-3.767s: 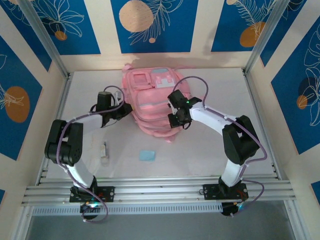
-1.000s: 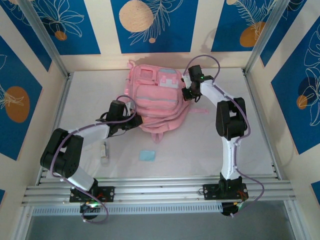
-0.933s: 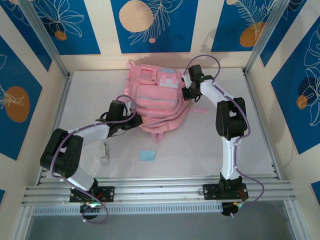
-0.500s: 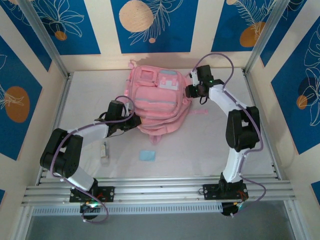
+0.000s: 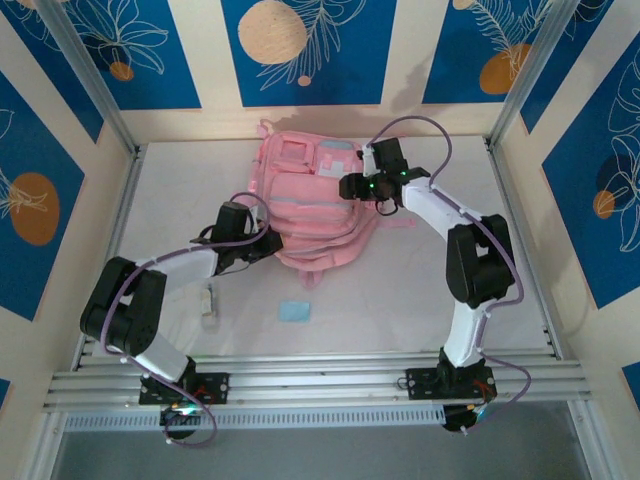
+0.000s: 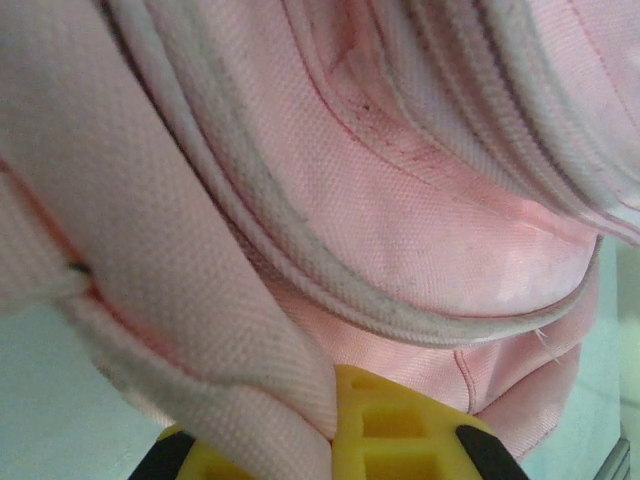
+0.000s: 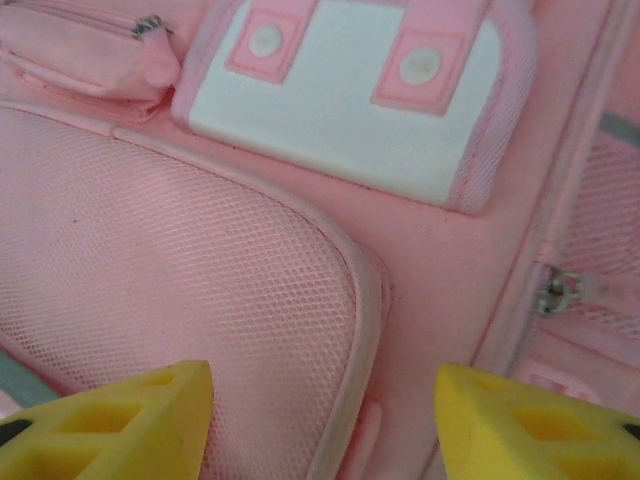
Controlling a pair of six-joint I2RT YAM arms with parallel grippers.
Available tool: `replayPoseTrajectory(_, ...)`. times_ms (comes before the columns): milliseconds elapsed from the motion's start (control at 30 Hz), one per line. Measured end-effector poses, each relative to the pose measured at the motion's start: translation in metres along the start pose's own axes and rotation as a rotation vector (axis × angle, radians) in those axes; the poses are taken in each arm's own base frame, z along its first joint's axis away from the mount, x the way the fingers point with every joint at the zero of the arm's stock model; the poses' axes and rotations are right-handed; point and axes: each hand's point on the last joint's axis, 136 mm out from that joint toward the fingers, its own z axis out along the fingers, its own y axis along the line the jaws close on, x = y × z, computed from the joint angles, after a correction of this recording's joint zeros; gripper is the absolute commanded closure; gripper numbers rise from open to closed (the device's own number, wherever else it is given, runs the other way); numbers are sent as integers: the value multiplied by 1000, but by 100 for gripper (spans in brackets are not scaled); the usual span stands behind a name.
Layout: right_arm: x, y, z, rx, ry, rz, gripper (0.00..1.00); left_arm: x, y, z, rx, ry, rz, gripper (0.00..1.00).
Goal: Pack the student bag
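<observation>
Nearby, left fingers (image 6: 390, 425) clamp the bag (image 5: 312, 212) at its near-left edge; right fingers (image 7: 120, 410) stand apart over its white patch (image 7: 340, 95). A blue piece (image 5: 294, 311) and a white object (image 5: 209, 306) lie nearer on the bench (image 5: 420, 300).

no legible text, student bag (image 5: 305, 205) seemingly unmarked; no numbers

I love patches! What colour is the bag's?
White patch, pink trim; best in right wrist view.

The right gripper (image 5: 354, 186) left the student bag's (image 5: 310, 215) near right side, reached to its far right corner, spread its jaws, then swung in over its upper front.
</observation>
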Motion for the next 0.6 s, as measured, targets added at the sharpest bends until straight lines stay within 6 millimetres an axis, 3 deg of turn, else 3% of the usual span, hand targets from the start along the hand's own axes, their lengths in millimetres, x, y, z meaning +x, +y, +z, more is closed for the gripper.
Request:
replayPoseTrajectory(133,12,4,15,-27,42,31,41,0,-1,1,-5,-10,5,100)
replayPoseTrajectory(333,24,23,9,-65,64,43,41,-1,0,3,-23,-28,13,100)
replayPoseTrajectory(600,100,66,-28,-119,220,41,41,-3,-4,6,-38,-64,10,100)
